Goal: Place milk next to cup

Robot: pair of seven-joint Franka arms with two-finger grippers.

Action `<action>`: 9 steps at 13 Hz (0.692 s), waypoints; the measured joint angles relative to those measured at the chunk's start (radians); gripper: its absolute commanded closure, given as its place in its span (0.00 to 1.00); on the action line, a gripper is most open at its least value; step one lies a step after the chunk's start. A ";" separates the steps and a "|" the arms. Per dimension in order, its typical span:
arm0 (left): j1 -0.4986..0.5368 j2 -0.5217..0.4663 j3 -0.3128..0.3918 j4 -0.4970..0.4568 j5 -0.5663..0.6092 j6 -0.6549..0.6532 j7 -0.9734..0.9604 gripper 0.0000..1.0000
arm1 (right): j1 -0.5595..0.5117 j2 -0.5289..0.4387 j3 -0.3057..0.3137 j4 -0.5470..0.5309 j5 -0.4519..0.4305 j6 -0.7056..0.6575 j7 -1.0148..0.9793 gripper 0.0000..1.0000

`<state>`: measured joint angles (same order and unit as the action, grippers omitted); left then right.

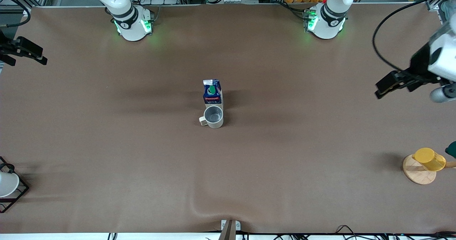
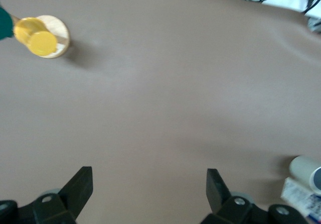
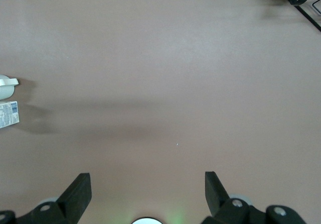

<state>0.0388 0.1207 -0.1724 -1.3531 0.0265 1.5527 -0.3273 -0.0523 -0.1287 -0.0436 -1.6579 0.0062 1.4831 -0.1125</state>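
Observation:
The milk [image 1: 212, 92], a dark blue and white carton with a green cap, stands upright mid-table. The beige cup [image 1: 213, 117] stands right beside it, nearer to the front camera, touching or almost touching. My left gripper [image 1: 380, 88] is open and empty, up over the left arm's end of the table; its wrist view [image 2: 149, 186] shows bare cloth between the fingers, with the cup [image 2: 306, 168] and milk [image 2: 301, 194] at the edge. My right gripper [image 1: 42, 56] is open and empty over the right arm's end; its wrist view [image 3: 147, 184] catches the milk [image 3: 9, 114] and cup [image 3: 7, 81].
A yellow cup [image 1: 429, 159] hangs on a wooden mug stand with a round base near the left arm's end, also in the left wrist view [image 2: 35, 33]. A white cup in a black wire frame [image 1: 7, 184] sits at the right arm's end. Brown cloth covers the table.

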 measured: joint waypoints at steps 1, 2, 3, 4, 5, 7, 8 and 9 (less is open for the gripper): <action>0.003 -0.013 0.027 -0.012 0.000 -0.012 0.053 0.00 | 0.000 -0.008 0.001 0.001 0.000 -0.013 0.000 0.00; 0.004 -0.027 0.054 -0.031 0.000 -0.018 0.098 0.00 | 0.000 -0.016 0.001 0.001 0.000 -0.034 0.000 0.00; 0.006 -0.043 0.078 -0.053 0.000 -0.020 0.132 0.00 | 0.000 -0.020 0.001 0.001 0.000 -0.053 0.000 0.00; 0.008 -0.059 0.090 -0.077 -0.001 -0.021 0.150 0.00 | 0.000 -0.021 0.001 0.000 0.000 -0.061 0.000 0.00; 0.008 -0.077 0.092 -0.105 -0.001 -0.022 0.152 0.00 | 0.000 -0.021 0.001 0.000 0.000 -0.061 0.000 0.00; 0.006 -0.114 0.087 -0.158 -0.001 -0.022 0.152 0.00 | 0.000 -0.021 0.001 0.000 0.000 -0.061 0.000 0.00; 0.005 -0.128 0.083 -0.178 -0.001 -0.022 0.152 0.00 | 0.000 -0.021 0.000 0.000 0.000 -0.061 0.000 0.00; 0.004 -0.141 0.075 -0.198 -0.001 -0.022 0.152 0.00 | 0.000 -0.021 -0.001 0.000 0.000 -0.061 0.000 0.00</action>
<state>0.0429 -0.0198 -0.0974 -1.5508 0.0253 1.5310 -0.1748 -0.0524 -0.1494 -0.0449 -1.6583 0.0062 1.4221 -0.1126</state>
